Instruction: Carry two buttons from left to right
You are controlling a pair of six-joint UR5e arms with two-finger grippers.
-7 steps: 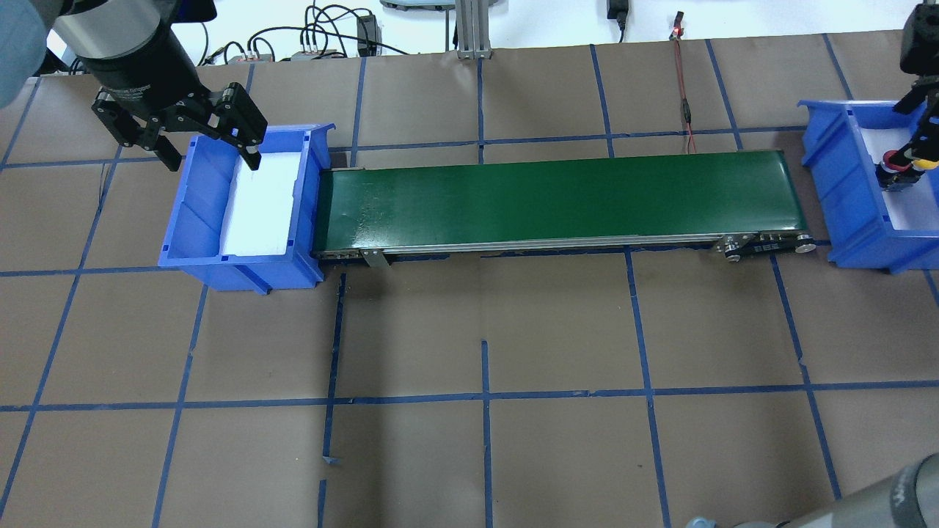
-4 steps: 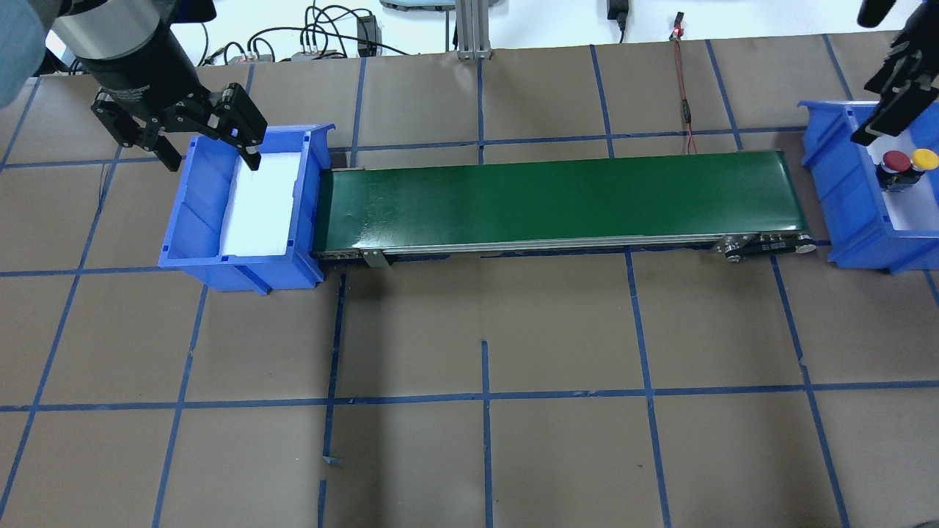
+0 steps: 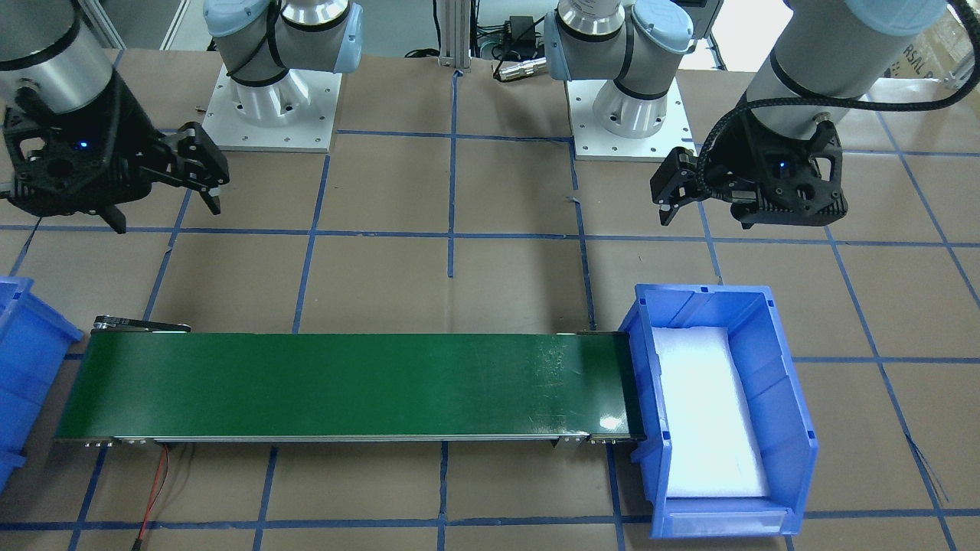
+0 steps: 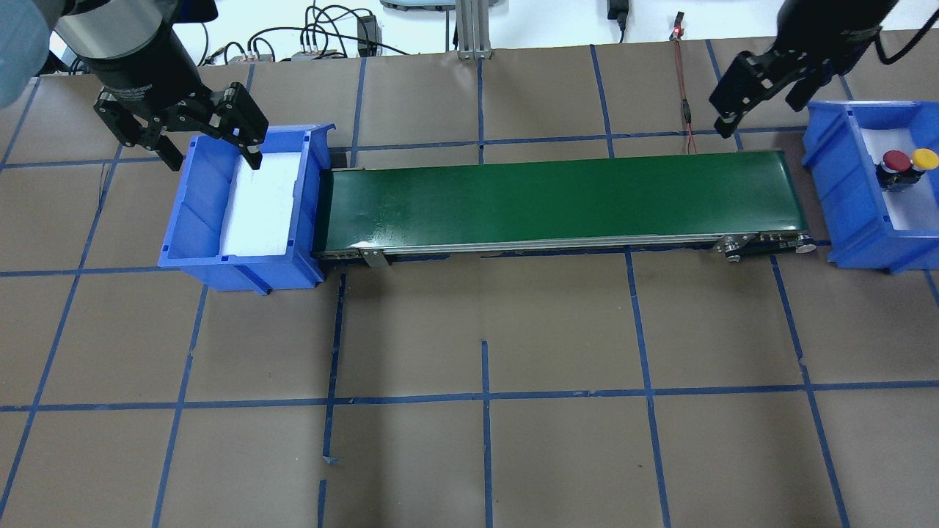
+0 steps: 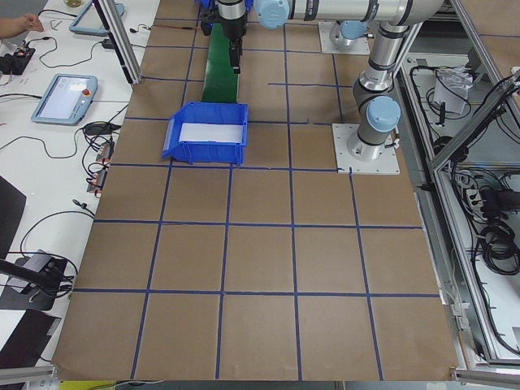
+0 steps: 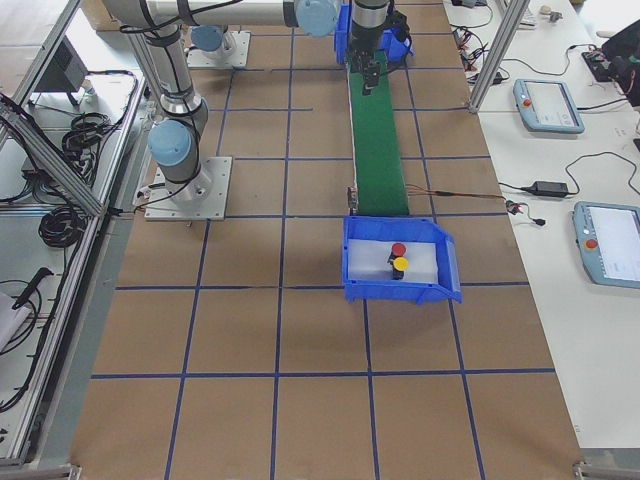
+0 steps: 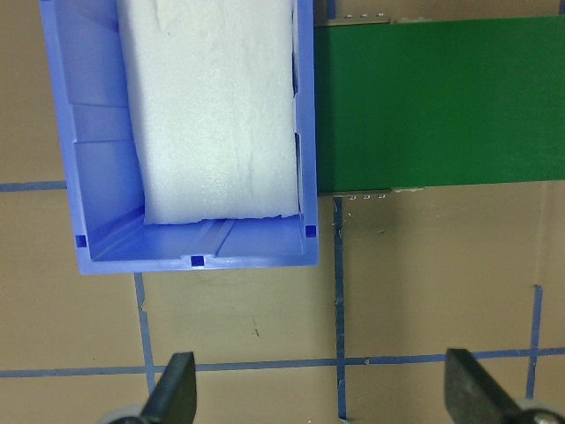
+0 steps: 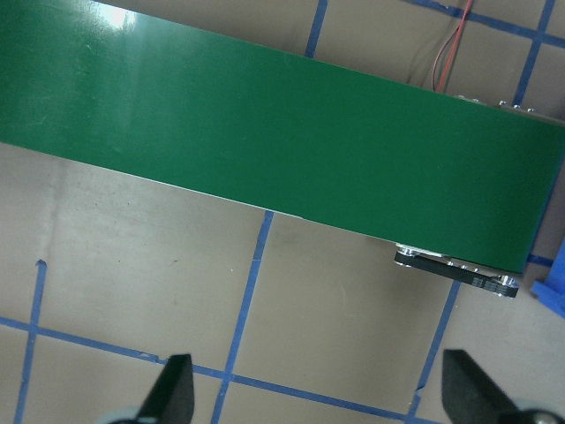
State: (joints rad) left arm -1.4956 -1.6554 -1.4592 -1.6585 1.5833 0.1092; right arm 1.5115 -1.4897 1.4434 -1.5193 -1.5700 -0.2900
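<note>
Buttons (image 4: 901, 170) sit apparently well clear of right claw (image 4: 759, 106).

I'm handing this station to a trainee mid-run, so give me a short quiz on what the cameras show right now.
1. True or false: the red button and the yellow button both sit in the right bin.
2. What does the left bin hold? A) only a white foam pad B) the red button C) both buttons
3. Are the left gripper and the right gripper open or shut?
Key: 1 true; 2 A; 3 both open, holding nothing.
</note>
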